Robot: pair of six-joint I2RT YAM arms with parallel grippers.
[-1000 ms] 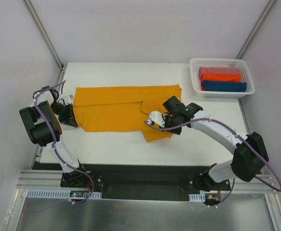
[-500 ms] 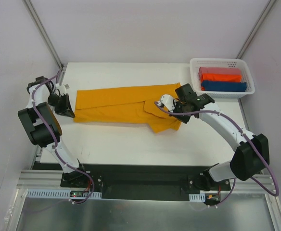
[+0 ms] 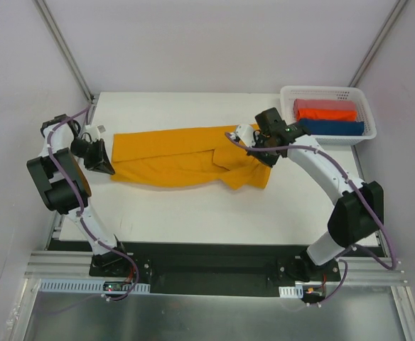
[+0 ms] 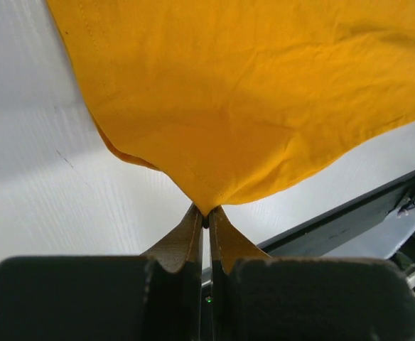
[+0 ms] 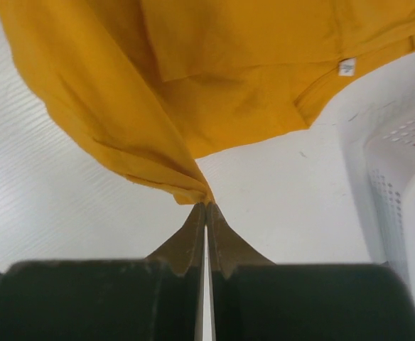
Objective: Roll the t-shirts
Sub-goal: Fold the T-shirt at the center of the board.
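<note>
The mustard-orange t-shirt (image 3: pixel 179 153) lies folded lengthwise across the white table, stretched between both grippers. My left gripper (image 3: pixel 106 162) is shut on its left end, the cloth pinched at the fingertips in the left wrist view (image 4: pixel 206 212). My right gripper (image 3: pixel 259 145) is shut on its right end, lifted a little, the cloth bunched at the tips in the right wrist view (image 5: pixel 206 202). The small white tag (image 5: pixel 346 67) shows near the collar. Red-orange (image 3: pixel 326 111) and dark blue (image 3: pixel 332 127) t-shirts lie folded in the basket.
The white mesh basket (image 3: pixel 326 138) stands at the back right corner, close to my right arm; its wall also shows in the right wrist view (image 5: pixel 399 185). The table's black front rail (image 3: pixel 207 252) runs along the near edge. Grey walls enclose the table.
Both grippers moved toward the far side, carrying the shirt's near edge over itself. The shirt went from a wide spread to a narrower folded band, and the right end rose.
</note>
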